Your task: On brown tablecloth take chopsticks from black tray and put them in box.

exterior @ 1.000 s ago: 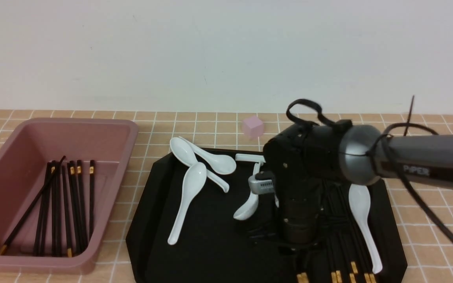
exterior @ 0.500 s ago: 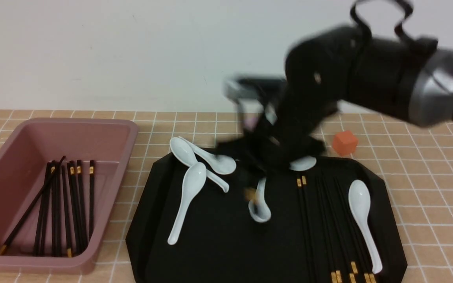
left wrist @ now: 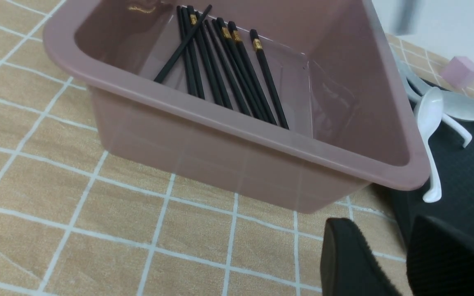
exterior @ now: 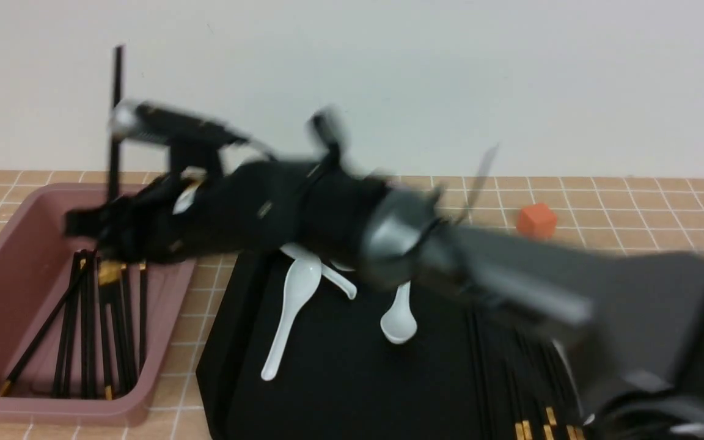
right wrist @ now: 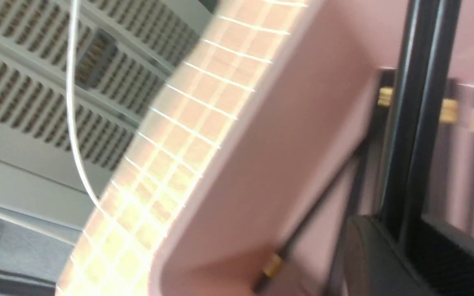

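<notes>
My right gripper (exterior: 107,229) hangs over the pink box (exterior: 52,410), blurred by motion. It is shut on black chopsticks (exterior: 117,110) that stand nearly upright, their upper ends above the box's far rim. In the right wrist view the held chopsticks (right wrist: 422,102) run out from between the fingers of the right gripper (right wrist: 401,230). Several chopsticks (exterior: 89,330) lie in the box. More chopsticks (exterior: 511,379) lie on the right part of the black tray (exterior: 340,391). My left gripper (left wrist: 385,230) is open and empty, low over the brown tablecloth (left wrist: 56,197) at the box's near corner.
Several white spoons (exterior: 294,305) lie on the tray's far left part. An orange cube (exterior: 536,220) sits on the cloth behind the tray, and a small pink cube (left wrist: 461,70) beyond the spoons. My right arm spans the tray from the lower right.
My right arm rose from the tray with the chopsticks and swung left until it was over the box. One spoon near the tray's middle shifted. The box's chopsticks lie as before.
</notes>
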You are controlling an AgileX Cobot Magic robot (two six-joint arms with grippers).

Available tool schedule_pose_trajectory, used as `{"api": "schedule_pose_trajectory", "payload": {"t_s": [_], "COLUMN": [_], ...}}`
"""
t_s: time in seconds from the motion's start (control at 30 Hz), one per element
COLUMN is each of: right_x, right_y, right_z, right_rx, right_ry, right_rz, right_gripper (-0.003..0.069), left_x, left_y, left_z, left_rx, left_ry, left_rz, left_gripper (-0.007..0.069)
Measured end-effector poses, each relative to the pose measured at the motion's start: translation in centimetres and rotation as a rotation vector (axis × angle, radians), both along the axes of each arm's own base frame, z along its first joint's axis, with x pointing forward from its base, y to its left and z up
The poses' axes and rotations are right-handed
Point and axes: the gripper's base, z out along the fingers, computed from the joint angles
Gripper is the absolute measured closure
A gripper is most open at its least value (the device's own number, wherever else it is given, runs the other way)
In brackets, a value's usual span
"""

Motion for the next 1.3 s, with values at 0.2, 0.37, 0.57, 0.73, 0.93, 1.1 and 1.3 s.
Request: {"api": "schedule_pose_trajectory", "payload": {"t_s": [0.2,0.37,0.57,0.73,0.93,1.1,1.3], "right_x": [-0.5,-0.8,-1.5,-2.3,-3.6,-5.9,-10.6], "right_y": [2.7,2.9,2.5,1.5,-2.8,-9.7,-18.1], "right_z": [-3.9,-4.4,-3.7,-1.1,6.8,14.9,23.3], "right_rx": [-0.010,-0.029,-0.106,-0.183,-0.325,-0.500,-0.619], "right_ry": [0.008,0.025,0.022,-0.012,-0.103,-0.179,-0.330], "right_rz": [0.032,0.051,0.134,0.208,0.285,0.284,0.170], "right_gripper": [0.0524,0.0462,0.0244,0.0170,0.0314,0.0610,0.0671], "left_x": [0.0,0.0,0.0,0.0,0.0,0.0,0.0], "left_y": [0.0,0.0,0.0,0.0,0.0,0.0,0.0], "left_z": [0.0,0.0,0.0,0.0,0.0,0.0,0.0], "left_rx": [0.000,0.000,0.000,0.000,0.000,0.000,0.000], "left_ry": [0.000,0.000,0.000,0.000,0.000,0.000,0.000], "left_rz": [0.000,0.000,0.000,0.000,0.000,0.000,0.000], "left_gripper": [0.0386,0.0386,0.0386,0.0386,0.0386,0.0386,0.0386]}}
